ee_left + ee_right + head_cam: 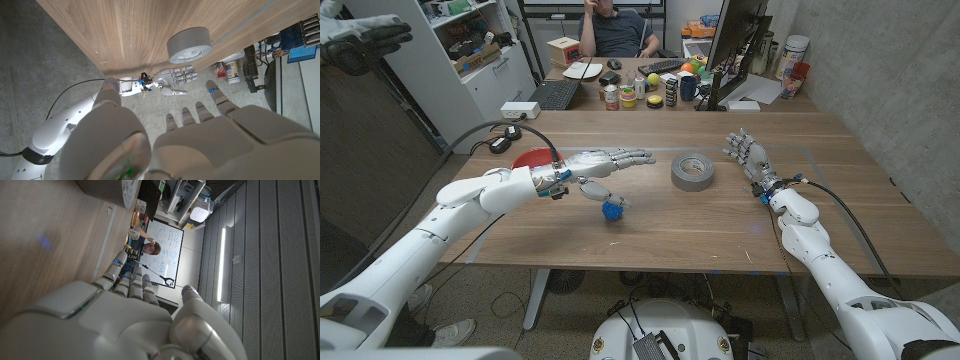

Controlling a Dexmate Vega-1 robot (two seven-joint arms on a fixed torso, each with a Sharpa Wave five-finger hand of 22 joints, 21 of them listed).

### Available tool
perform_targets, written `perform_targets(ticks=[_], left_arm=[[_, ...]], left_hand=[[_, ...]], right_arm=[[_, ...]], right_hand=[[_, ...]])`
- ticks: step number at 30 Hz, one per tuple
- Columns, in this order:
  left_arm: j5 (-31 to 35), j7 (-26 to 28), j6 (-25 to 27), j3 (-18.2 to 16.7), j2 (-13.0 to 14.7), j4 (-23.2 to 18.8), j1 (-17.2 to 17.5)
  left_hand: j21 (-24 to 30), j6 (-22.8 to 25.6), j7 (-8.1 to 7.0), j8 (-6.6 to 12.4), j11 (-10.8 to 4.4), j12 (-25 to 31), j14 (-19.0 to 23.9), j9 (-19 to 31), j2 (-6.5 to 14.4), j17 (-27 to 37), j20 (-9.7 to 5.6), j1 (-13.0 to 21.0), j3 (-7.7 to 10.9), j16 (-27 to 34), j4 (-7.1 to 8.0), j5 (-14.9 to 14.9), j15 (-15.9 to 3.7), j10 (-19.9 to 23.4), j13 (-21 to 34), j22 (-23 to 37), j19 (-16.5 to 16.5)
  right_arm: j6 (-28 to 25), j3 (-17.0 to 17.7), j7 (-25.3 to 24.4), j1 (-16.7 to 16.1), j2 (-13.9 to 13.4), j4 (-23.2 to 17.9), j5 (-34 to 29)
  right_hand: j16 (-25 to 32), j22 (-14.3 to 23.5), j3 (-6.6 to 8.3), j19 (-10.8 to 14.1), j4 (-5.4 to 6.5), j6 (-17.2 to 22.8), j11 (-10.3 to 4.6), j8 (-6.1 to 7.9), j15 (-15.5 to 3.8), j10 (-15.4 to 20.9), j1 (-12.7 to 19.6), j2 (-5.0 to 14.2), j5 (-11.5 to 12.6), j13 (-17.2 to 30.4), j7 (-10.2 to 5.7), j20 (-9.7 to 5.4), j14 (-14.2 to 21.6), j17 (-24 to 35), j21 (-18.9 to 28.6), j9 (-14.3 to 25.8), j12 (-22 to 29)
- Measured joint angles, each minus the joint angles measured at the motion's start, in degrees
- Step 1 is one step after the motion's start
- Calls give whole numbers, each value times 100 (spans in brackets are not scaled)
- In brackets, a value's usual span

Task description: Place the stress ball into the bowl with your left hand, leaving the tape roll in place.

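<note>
The blue stress ball (611, 211) is seen on the wooden table (720, 225), close to the front edge, just below the left hand (605, 166). The left hand is held out above the table with its fingers stretched toward the tape roll, and nothing is held in it; the thumb hangs down toward the ball, but it cannot be told if the ball is touched. In the left wrist view the same hand (200, 135) is seen from behind with its fingers apart. The right hand (748, 155) is seen on the right side of the table, its fingers spread and pointing up, and nothing is held in it. The grey tape roll (693, 171) lies flat between the two hands, apart from both. The red bowl (532, 159) is partly hidden behind the left arm, and what is inside it cannot be seen. Farther back, a second table with a keyboard (554, 94), jars and a monitor (735, 45) is seen, and a person (615, 28) is sitting behind it. No writing can be read.
</note>
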Motion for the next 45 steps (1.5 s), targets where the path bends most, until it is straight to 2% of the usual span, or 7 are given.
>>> perform_targets(ticks=[6, 7, 11, 12, 15, 26, 45], left_arm=[[40, -15, 171, 112, 94, -39, -23], [44, -32, 208, 216, 182, -65, -53], [44, -82, 304, 216, 182, -65, -53], [44, -93, 326, 410, 334, -104, -117], [44, -118, 389, 500, 398, -126, -146], [147, -182, 598, 736, 546, -189, -225], [478, -284, 930, 1193, 828, -365, -396]], left_hand=[[0, 3, -3, 0, 0, 0, -25, 0, 28, 0, 0, 77, 0, 0, 0, 0, -25, 0, 0, 0, 0], [0, 23, -18, 0, 0, 0, -25, 0, 14, 0, 0, 121, 0, 0, 0, 0, -25, 0, 0, 0, 0], [0, 72, -8, 0, 13, 0, -25, -1, 22, 0, 0, 173, 0, 0, 0, 0, -25, 13, 0, 1, 0], [0, 72, -8, 0, 30, 0, -25, 0, 24, 0, 0, 175, 0, 0, 0, 28, -25, 30, 0, 0, 0], [-44, 146, -1, 0, -3, 0, 10, 0, 52, 0, -2, 249, 0, 1, 0, 39, -60, 64, 0, 1, 2], [-44, 277, -9, 0, 10, 8, 151, -1, 45, 1, 8, 391, -17, 34, -16, 39, -99, 163, 0, 1, 135], [-82, 359, 11, 0, 31, 24, 347, -1, 67, 1, -44, 670, -24, 34, -23, 88, -45, 297, 0, 1, 249]], right_arm=[[0, -12, -13, -21, 1, -37, -9], [0, -14, -13, -26, 1, -48, -9], [0, -19, -13, -42, 1, -73, -9], [1, -20, -32, -43, 1, -76, -11], [0, -24, -38, -51, 3, -87, -12], [-5, -34, -43, -50, 16, -69, -13], [48, -29, -2, 9, 44, 80, 0]], right_hand=[[0, 0, 0, 33, 0, 32, 0, 0, 0, 0, 0, 0, 0, 0, 32, -33, 0, 0, 0, 0, 0], [0, 0, 0, 33, 0, 32, 0, 0, 0, 0, 0, 0, 0, 0, 32, -33, 0, 0, 0, 0, 0], [0, 0, -25, 33, 25, 32, 0, 0, 0, 0, 0, 0, 0, 0, 32, -33, 0, 0, 0, 0, 0], [0, 0, -25, 33, 25, 32, 0, 0, 0, 0, 0, 0, 0, 0, 31, -32, 0, 0, 0, 0, 0], [0, 0, -25, 32, 25, 32, 0, 0, 0, 0, 0, 0, 0, 0, 31, -32, 0, 0, 0, 0, 0], [0, 0, -25, 32, 24, 31, 0, 0, -1, 0, 0, 0, 0, 0, 31, -32, -1, 0, -44, 0, 0], [0, 0, -24, 31, 24, 52, 0, 0, -22, -1, 0, 0, 0, 0, 10, -32, 20, 0, -82, 0, 0]])
